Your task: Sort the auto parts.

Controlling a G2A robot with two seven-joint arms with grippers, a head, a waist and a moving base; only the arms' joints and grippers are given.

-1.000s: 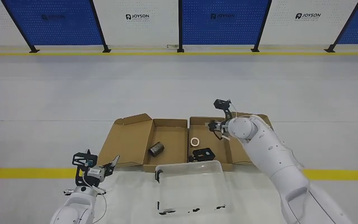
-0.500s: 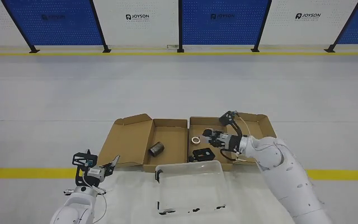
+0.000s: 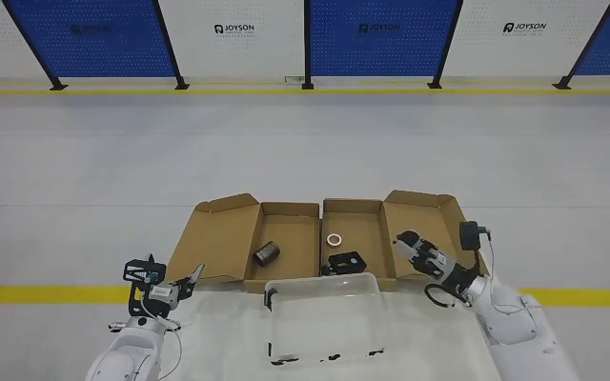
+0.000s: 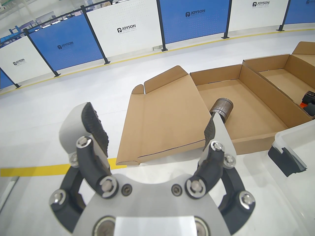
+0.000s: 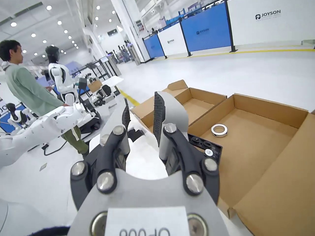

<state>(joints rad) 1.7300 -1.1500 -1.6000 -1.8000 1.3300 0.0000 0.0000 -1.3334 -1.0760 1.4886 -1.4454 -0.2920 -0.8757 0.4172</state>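
Hovering the left claw (image 4: 151,119) open and empty over the counter's (image 3: 224,329) left end; holding the right claw (image 5: 141,104) parted, empty, above the box's (image 3: 286,208) right flap (image 3: 434,214). Showing a cylinder (image 3: 266,253) in the left compartment, a ring (image 3: 334,239) and black part (image 3: 344,260) in the right, and a bin (image 3: 324,278) just in front.

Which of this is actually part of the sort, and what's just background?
Job: metal cylinder, silver ring, black module, cardboard boxes, clear bin.
Background: partition panels, yellow floor line.
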